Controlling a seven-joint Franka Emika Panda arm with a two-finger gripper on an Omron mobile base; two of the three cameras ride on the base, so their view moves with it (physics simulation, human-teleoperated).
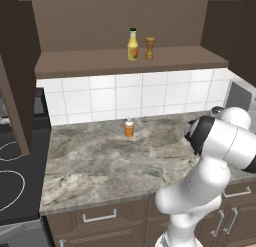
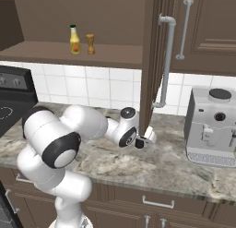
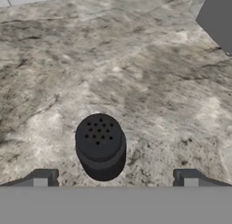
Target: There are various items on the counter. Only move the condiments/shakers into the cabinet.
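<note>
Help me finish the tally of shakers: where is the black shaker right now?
In the hand view the black shaker stands upright on the counter, just ahead of the open gripper and between its fingertips, slightly left of centre.

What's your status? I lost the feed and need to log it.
Gripper open, above black shaker, jaws either side, no contact. Yellow bottle and brown shaker upright on cabinet shelf. Orange bottle on counter. Nothing in the way.

Yellow bottle (image 1: 132,45) beside brown shaker (image 1: 149,48) on cabinet shelf (image 1: 90,62), orange bottle (image 1: 129,128) on counter (image 1: 100,166)
</note>
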